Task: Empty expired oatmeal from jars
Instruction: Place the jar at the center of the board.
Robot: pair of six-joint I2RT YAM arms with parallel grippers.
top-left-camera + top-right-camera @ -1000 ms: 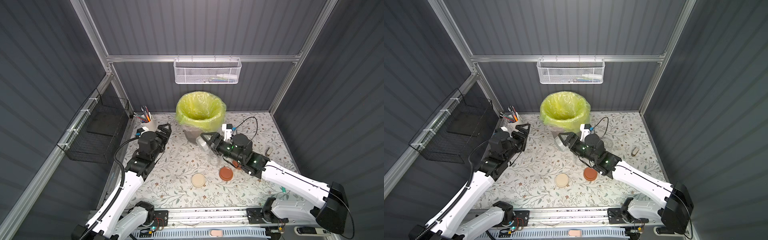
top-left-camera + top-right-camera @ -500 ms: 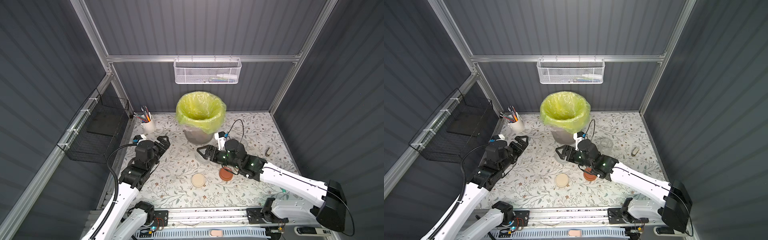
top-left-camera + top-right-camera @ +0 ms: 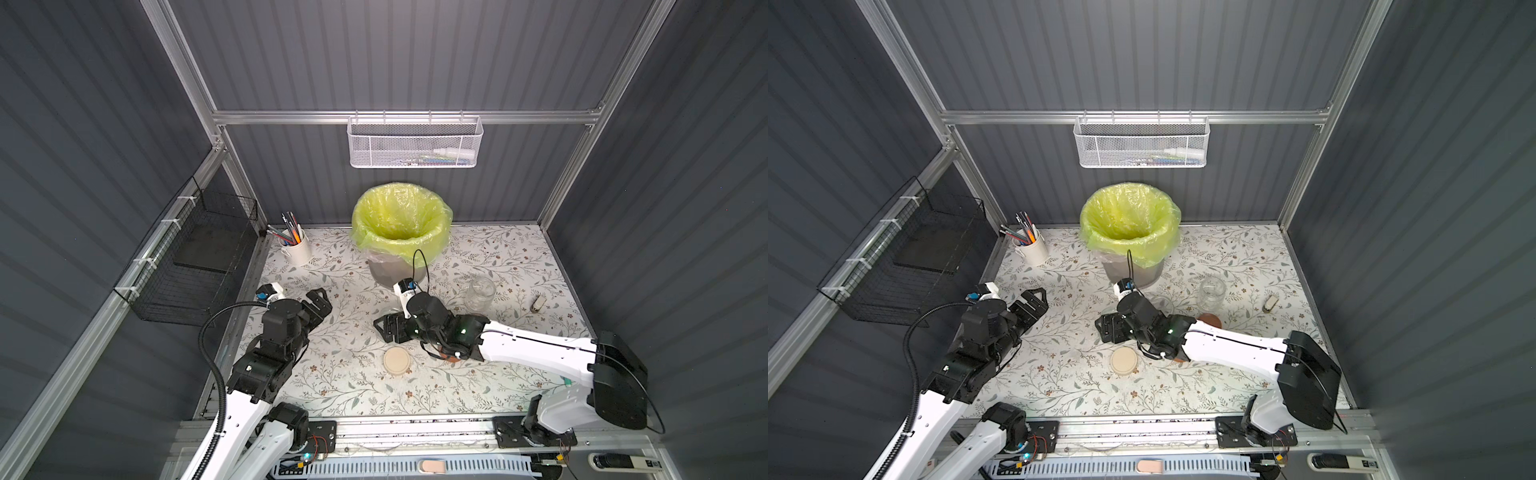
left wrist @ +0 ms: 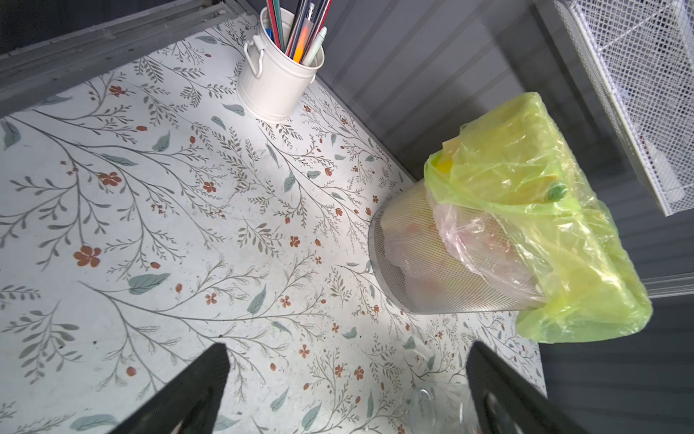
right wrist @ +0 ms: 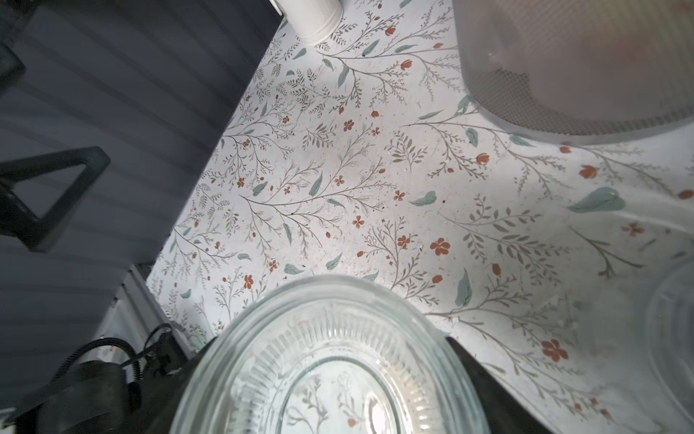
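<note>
1. Change since a second ago: my right pincer [image 3: 385, 328] has come back from beside the bin [image 3: 397, 274] to mid-frame, low over the table [image 3: 340, 390]. My left pincer [image 3: 319, 300] has drawn back toward frame left.
2. Right pincer: closed on the held jar [image 5: 330, 338], a finger on each side of the glass.
3. Held jar: clear, with the table print showing through its ribbed base. I see no oatmeal in it and judge it emptied.
4. Left pincer: jaws spread wide, nothing between them.
5. Other jars: a standing jar [image 3: 481, 293] at centre right, lidless and clear. A third jar [image 3: 1160, 303] is just behind my right wrist, partly hidden.
6. Lids: a cream lid [image 3: 397, 362] lies just below my right pincer. A terracotta lid [image 3: 1209, 321] lies beside my right arm.
7. Governing relation: the held jar's rim faces my wrist camera, so I judge its long axis well tilted, with bare table beneath. My right arm has it and my left is well apart. Setting it down calls for turning it upright and lowering it, clear of the cream lid.
</note>
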